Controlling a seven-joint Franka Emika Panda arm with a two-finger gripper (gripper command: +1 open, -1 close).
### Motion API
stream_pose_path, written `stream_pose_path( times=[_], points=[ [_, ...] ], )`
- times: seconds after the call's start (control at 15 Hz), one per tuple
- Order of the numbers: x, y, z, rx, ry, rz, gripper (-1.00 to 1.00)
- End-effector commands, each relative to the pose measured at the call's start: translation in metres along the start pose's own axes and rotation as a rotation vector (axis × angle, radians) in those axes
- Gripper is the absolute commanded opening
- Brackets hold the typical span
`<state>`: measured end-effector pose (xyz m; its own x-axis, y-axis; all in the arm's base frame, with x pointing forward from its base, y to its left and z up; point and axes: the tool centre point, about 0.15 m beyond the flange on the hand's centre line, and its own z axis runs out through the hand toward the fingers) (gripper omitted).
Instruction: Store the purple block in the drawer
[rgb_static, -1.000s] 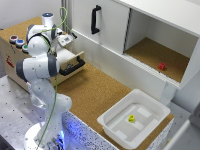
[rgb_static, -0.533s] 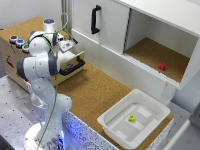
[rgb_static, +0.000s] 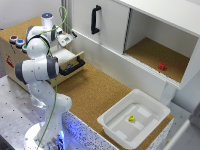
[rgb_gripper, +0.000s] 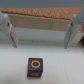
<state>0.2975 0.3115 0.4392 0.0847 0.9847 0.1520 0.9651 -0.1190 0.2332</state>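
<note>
The claw stood spread, its two fingers showing at either side of the wrist view with nothing between them; it gripped nothing. Directly beneath it lay the purple block, resting flat on a pale floor that I judged to be the inside of the drawer; the block sat clear of both fingers and touched neither. In the exterior view the arm reached over the open drawer, which stuck out of the light wooden box near the tabletop's far corner at the exterior view's left; the block itself was hidden there behind the arm.

The block looked like a small dark purple cube, upright and square to the floor, with a yellowish ring marked on its upward face; the picture was too blurred to tell more of the marking.

By my judgement the placing step was done, the block lying released in the drawer; the step in hand was the withdrawal. The next move called for a straight lift, fingers kept wide so as not to nudge the cube; then, if storing meant closing, a push on the drawer's black bar handle, squarely, so the drawer ran in without jamming.
</note>
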Motion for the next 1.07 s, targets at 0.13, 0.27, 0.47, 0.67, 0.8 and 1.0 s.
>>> stream_pose_path(
  times=[0.13,0.27,0.47,0.67,0.8,1.0],
  points=[
    [-0.066,0.003,-0.042,-0.053,-0.015,0.303,1.0],
    [-0.087,0.006,-0.041,-0.097,-0.06,0.424,1.0],
    [-0.125,0.008,-0.034,-0.133,-0.12,0.639,1.0],
    [-0.162,0.009,-0.024,-0.154,-0.185,0.844,1.0],
    [-0.185,0.008,-0.013,-0.139,-0.222,0.97,1.0],
    [-0.224,0.003,0.006,-0.096,-0.274,1.144,1.0]
  ],
)
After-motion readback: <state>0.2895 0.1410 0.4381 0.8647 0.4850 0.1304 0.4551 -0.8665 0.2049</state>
